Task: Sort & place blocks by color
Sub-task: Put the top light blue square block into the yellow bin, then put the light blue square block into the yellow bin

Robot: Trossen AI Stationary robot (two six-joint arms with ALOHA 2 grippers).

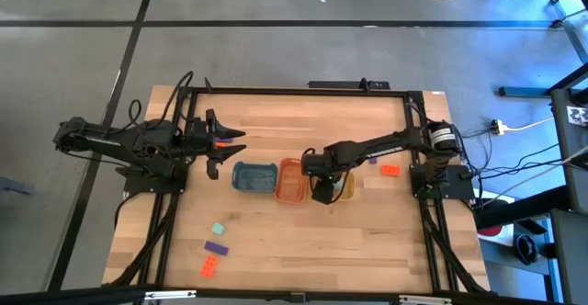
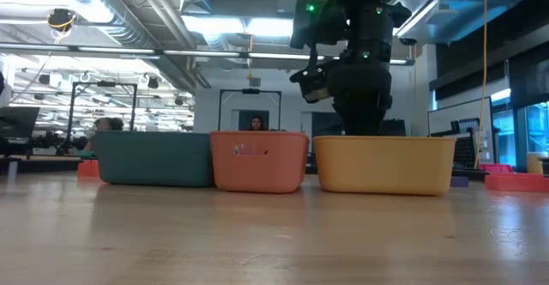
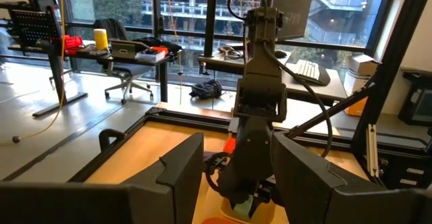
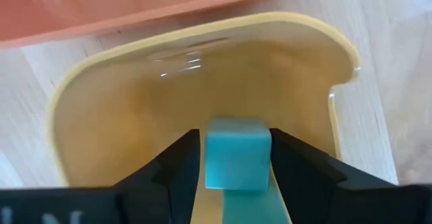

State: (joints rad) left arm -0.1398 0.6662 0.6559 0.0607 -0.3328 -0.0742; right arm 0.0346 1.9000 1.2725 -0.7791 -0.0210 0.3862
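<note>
Three trays stand in a row mid-table: blue (image 1: 254,177), orange (image 1: 291,181) and yellow (image 1: 346,188). My right gripper (image 1: 323,191) points down into the yellow tray (image 4: 121,116), its fingers either side of a mint green block (image 4: 237,160). My left gripper (image 1: 228,149) hangs open and level above the table's left part, with nothing between its fingers (image 3: 236,166). On the near left of the table lie a mint block (image 1: 219,229), a purple block (image 1: 216,247) and an orange-red block (image 1: 209,267). Another orange-red block (image 1: 390,170) lies right of the trays. My right gripper comes from above with the mint block between its fingertips. One finger (image 4: 290,163) lies against the block's side (image 4: 264,160). A thin gap shows between the other finger (image 4: 183,166) and the block. I cannot tell whether the block rests on the tray floor.
A small purple piece (image 1: 372,161) lies beside the right arm, far of the orange-red block. In the low view the three trays (image 2: 259,160) stand side by side with the right arm (image 2: 360,70) above the yellow one (image 2: 384,165). Bare wood lies in front of them.
</note>
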